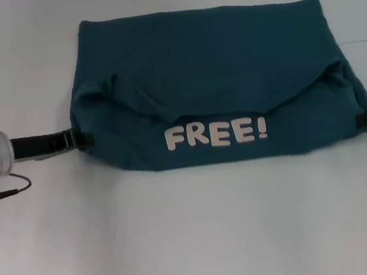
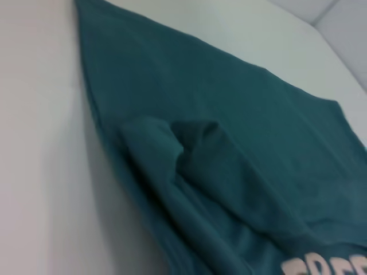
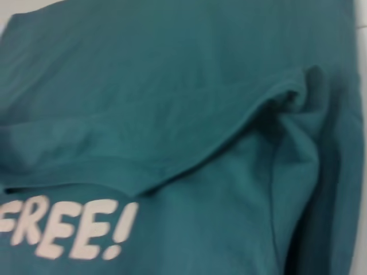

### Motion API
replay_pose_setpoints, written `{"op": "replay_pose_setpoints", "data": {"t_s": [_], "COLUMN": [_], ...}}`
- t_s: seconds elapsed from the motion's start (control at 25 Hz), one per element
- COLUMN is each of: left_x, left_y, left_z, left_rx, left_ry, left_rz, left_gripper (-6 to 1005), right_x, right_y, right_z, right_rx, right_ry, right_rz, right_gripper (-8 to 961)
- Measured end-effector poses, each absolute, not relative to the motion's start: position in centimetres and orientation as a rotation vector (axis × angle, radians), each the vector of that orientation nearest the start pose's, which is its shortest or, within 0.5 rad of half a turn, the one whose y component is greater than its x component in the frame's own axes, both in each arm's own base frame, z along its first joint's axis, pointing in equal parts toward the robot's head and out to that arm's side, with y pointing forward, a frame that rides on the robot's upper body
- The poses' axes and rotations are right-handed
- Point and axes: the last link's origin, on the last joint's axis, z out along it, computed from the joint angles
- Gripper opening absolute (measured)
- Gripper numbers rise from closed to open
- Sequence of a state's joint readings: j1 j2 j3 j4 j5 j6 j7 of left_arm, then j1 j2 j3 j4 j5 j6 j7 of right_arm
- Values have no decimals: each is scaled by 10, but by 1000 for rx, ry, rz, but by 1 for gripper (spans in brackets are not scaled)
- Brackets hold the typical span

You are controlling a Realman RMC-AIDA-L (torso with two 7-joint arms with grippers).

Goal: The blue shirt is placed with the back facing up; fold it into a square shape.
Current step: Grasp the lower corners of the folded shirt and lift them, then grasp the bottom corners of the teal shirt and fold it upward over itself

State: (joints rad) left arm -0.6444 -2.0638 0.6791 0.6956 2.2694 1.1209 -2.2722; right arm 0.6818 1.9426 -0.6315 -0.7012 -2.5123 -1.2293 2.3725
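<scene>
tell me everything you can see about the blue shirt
The blue shirt is dark teal, soft matte fabric, lying partly folded on the white table. A flap is folded over, with white "FREE!" lettering showing below it near the front edge. The left gripper and right gripper meet its side edges.

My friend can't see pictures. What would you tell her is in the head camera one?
A blue shirt lies partly folded on a white table, with white letters spelling FREE! showing near its front edge. The left gripper touches the shirt's left edge and the right gripper its right edge.
</scene>
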Motion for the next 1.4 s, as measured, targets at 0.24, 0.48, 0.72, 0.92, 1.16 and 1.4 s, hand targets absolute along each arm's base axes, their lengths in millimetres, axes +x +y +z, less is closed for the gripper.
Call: {"op": "replay_pose_setpoints", "data": {"t_s": [0.24, 0.48, 0.72, 0.92, 1.16, 1.4], "left_x": [-287, -292, -300, -302, -293, -276], "left_y": [369, 331, 304, 286, 289, 332], "left_z": [34, 49, 55, 57, 61, 78], "left_rx": [-2247, -2382, -2446, -2479, -2526, -2452], "left_ry": [-1647, -1772, -1842, -1911, -1910, -1859], "left_rz": [-262, -103, 34, 110, 83, -151], "left_gripper": [39, 39, 39, 39, 40, 40], "right_x": [308, 313, 325, 325, 326, 321], "right_y": [371, 338, 307, 287, 292, 328], "right_z": [80, 81, 83, 83, 91, 119], "right_rx": [-2228, -2331, -2375, -2438, -2403, -2242], "right_ry": [1677, 1810, 1915, 1984, 1969, 1873], "right_rz": [95, 22, -13, -34, 40, 335], "right_gripper": [40, 40, 41, 41, 41, 41]}}
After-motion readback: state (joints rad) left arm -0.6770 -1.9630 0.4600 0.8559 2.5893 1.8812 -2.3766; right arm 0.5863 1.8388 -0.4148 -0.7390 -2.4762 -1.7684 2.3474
